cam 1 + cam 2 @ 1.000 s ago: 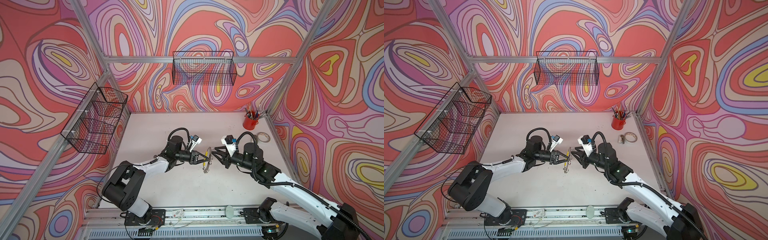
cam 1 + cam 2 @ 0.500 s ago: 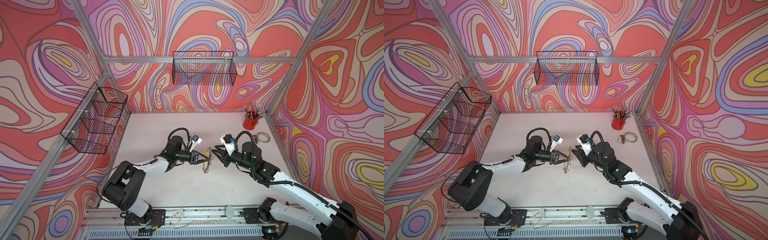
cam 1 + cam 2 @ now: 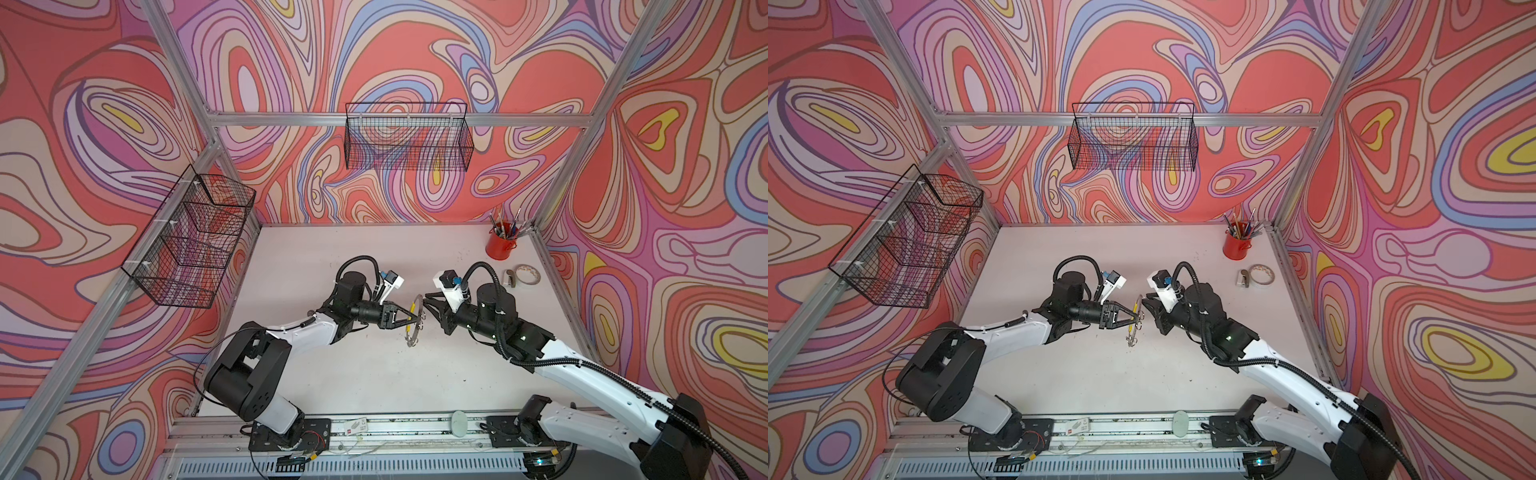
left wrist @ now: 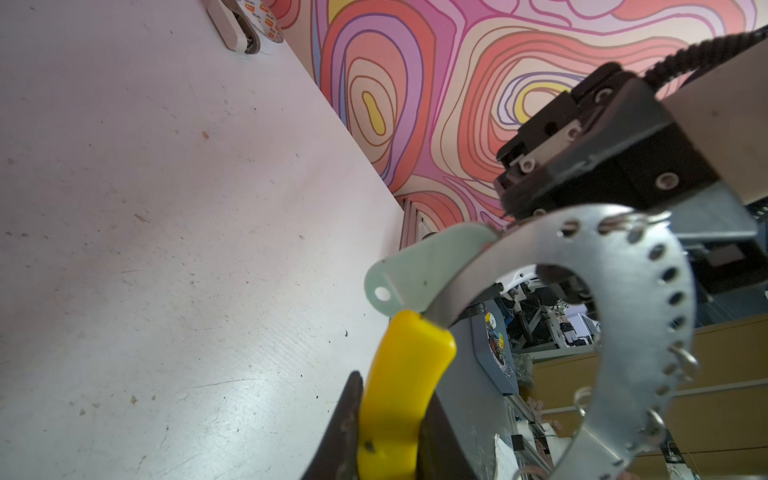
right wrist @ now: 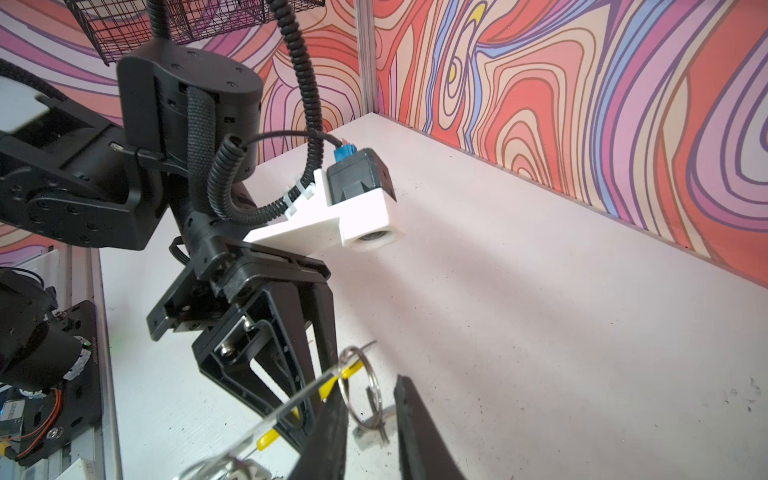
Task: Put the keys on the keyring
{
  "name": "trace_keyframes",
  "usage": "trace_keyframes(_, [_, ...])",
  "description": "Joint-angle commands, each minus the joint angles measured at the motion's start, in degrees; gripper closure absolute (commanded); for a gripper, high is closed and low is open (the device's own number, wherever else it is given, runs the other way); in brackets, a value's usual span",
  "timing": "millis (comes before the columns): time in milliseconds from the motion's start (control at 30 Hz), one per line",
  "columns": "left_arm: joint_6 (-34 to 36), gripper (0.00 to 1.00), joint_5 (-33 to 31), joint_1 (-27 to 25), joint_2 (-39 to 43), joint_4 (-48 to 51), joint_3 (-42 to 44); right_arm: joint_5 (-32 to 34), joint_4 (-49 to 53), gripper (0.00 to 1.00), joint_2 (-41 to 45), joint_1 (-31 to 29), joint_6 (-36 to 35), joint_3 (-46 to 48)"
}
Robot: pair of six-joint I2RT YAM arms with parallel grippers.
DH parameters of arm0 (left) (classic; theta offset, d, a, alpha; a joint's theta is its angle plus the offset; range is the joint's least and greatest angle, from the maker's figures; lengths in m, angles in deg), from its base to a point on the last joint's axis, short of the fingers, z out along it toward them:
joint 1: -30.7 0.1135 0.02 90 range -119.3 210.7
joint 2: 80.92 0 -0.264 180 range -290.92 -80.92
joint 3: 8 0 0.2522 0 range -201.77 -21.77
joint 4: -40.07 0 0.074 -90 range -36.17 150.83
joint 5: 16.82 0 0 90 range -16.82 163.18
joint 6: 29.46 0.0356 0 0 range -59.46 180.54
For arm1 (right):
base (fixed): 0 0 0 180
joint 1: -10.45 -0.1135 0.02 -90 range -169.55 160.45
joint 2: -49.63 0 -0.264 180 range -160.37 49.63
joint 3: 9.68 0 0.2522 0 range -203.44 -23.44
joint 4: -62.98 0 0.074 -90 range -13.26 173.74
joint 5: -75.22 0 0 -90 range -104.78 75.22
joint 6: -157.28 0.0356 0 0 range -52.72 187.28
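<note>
**Keyring:** The keyring (image 4: 615, 266) is off the table (image 3: 332, 374), held up edge-on between the 2 arms in both top views.

**Left gripper:** The left gripper (image 3: 409, 319) is clamped on the yellow sleeve (image 4: 403, 374). The left wrist view shows the sleeve pinched between both fingers.

**Right gripper:** The right gripper (image 5: 368, 380) faces the keyring from the other side. Its fingers stand a little apart, with a wire loop (image 5: 355, 388) and a small silver piece (image 5: 368, 438) in the gap. I cannot tell whether they pinch either one.

**Keys:**
- 1 pale piece (image 4: 428, 262) shows in the left wrist view, lying on the front rail far behind the keyring.
- No wire shows through its eyelet. Its other end is hidden behind the rim, so I cannot tell whether it is hooked on.
- No key is found for certain. In the top views this pale oval piece (image 3: 459, 422) is too small to identify.

**Judgement:**
- Lifting and presenting the keyring is done.
- Threading looks begun for 1 key at most, and no key is confirmed hanging.
- What is left is to seat 1 key on a loop, then fetch and hang the 2nd.
</note>
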State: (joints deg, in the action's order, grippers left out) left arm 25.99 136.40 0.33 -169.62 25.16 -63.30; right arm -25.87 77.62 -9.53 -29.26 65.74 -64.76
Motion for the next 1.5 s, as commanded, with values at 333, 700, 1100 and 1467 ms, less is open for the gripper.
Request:
trace_keyframes(333, [1.6, 1.00, 0.9, 0.2, -0.3, 2.7, -2.2, 1.0, 1.3, 1.00, 0.5, -0.7, -1.8, -1.6])
trace_keyframes(700, [14.5, 1.00, -3.8, 0.7, 3.2, 23.4, -6.2, 2.5, 7.0, 1.00, 0.1, -1.6, -2.0, -3.5])
trace_keyframes(1100, [25.4, 1.00, -8.8, 1.3, 5.7, 40.5, -10.9, 2.4, 5.5, 1.00, 1.0, -1.7, -3.4, -2.3])
trace_keyframes(1467, [25.5, 1.00, -4.4, 1.0, 3.7, 40.5, -12.0, -3.5, -6.3, 1.00, 5.5, -1.7, -4.3, 4.7])
